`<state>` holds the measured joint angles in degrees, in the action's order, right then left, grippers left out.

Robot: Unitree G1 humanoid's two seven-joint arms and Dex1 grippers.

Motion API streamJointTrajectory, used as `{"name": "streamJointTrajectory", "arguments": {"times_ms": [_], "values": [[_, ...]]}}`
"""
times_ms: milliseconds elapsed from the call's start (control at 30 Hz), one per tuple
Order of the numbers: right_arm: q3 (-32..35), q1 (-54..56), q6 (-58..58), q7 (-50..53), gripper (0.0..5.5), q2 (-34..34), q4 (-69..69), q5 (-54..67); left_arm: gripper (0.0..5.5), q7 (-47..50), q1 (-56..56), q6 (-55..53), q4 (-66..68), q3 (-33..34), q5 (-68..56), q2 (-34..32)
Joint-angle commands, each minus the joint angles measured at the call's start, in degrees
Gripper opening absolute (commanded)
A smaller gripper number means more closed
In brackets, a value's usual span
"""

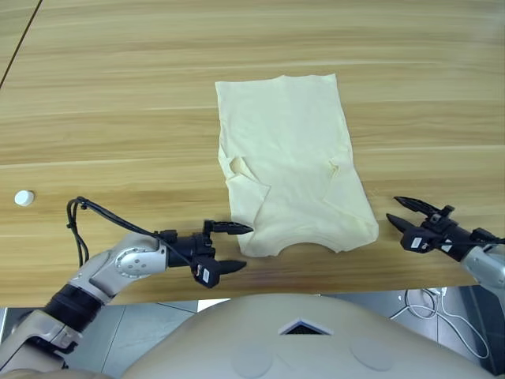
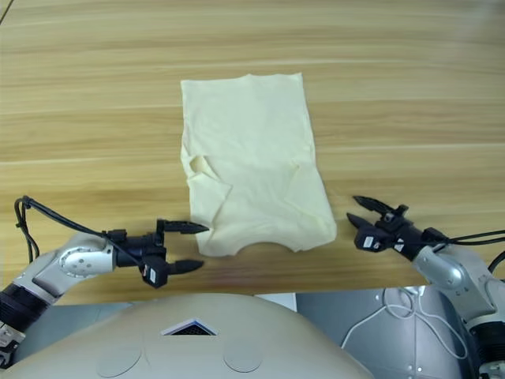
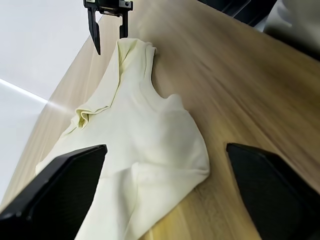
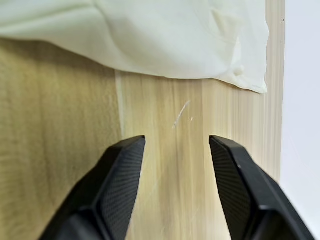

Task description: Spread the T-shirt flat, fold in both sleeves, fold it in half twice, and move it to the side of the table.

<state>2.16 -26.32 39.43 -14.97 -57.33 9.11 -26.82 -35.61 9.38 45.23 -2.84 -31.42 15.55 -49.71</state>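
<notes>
A pale yellow T-shirt (image 1: 288, 158) lies on the wooden table (image 1: 118, 118) with both sleeves folded inward, its collar toward the near edge. My left gripper (image 1: 234, 248) is open just left of the shirt's near left corner, fingers pointing at it without touching. My right gripper (image 1: 400, 213) is open a short way right of the near right corner, apart from the cloth. In the left wrist view the shirt (image 3: 140, 145) lies between the open fingers (image 3: 65, 185), with the right gripper (image 3: 107, 25) beyond it. The right wrist view has the shirt's edge (image 4: 165, 40) ahead of the open fingers (image 4: 120, 185).
A small white cap (image 1: 24, 198) lies on the table far to the left. A black cable (image 1: 95, 217) loops over my left arm. The table's near edge (image 1: 142, 296) runs just behind both grippers. Bare wood surrounds the shirt on all sides.
</notes>
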Motion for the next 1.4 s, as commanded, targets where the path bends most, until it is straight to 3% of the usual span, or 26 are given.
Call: {"name": "streamJointTrajectory", "arguments": {"times_ms": [33,500,1033,1400], "values": [[-1.05,-0.72,-0.51,-1.10,2.38,0.10,0.10,-1.53,4.49,-2.15,0.32,-4.08,6.08,-1.06,7.45,-0.02],[-1.41,-0.76,-0.71,-0.62,2.38,0.59,0.02,-1.77,4.49,3.08,-1.64,-5.39,9.16,1.04,14.11,-0.30],[-1.58,-0.22,-0.74,-0.62,2.41,0.51,-1.45,-0.90,1.51,1.86,1.72,-3.61,5.88,-0.56,10.54,0.37],[-2.06,0.52,-0.17,-2.82,2.41,-0.72,-2.65,-0.88,0.35,2.19,2.17,-4.55,5.66,1.61,9.75,0.23]]}}
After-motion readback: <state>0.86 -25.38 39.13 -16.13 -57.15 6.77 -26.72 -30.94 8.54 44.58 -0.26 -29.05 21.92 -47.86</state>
